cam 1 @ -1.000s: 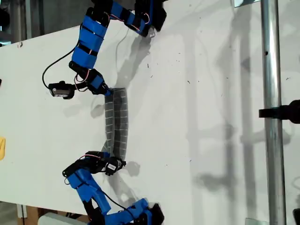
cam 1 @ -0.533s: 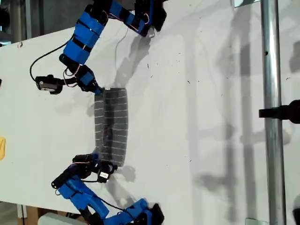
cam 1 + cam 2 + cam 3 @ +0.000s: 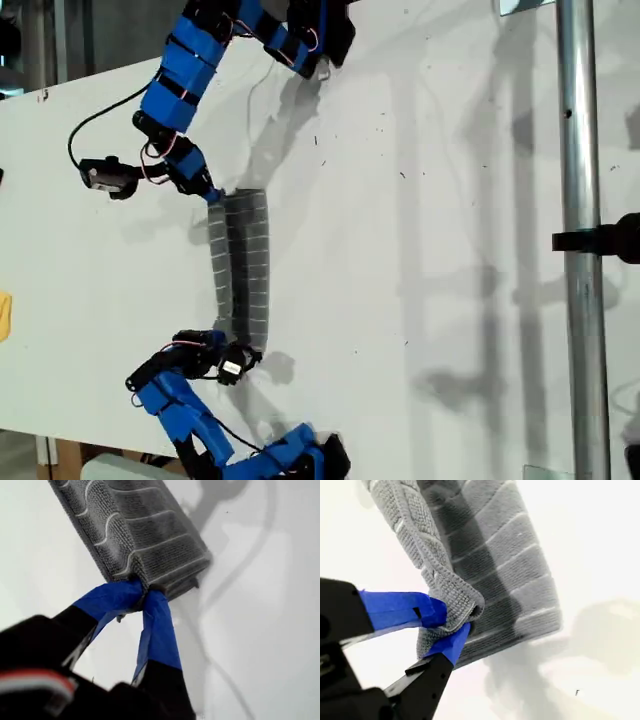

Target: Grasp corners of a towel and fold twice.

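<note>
The towel [image 3: 243,262] = soft grey cloth w/ thin white stripes, lying as a narrow folded strip on the white table [image 3: 420,200], strung between both arms in the exterior view. It bows along its length and sags in the middle, so it's limp: no stiffness, light, won't hold shape once released. Looped pile looks grippy, not slippery. Not fragile. Judgement: only sane hold points are the corners/edge ends; grabbing mid-span would just bunch it.

My first gripper [image 3: 144,594]: jaws pinched nearly together on a towel corner at the end of the strip, blue-taped fingers [image 3: 159,630] meeting right at the hem. Several layers look stacked there; can't confirm all of them are inside the pinch.

My second gripper [image 3: 451,622]: jaws clamped on the other end's corner, cloth edge curling over the taped finger [image 3: 400,609]. The grip looks shallow, mostly hem. One layer is lifted while the rest lies flat on the table below.

Can't tell from the wrist views which arm in the exterior view is which.

Risk (judgement): shallow hem pinch + multi-layer stack → lower layers could slip out if pulled fast. Keep tension low, move both ends together, ends level.
</note>
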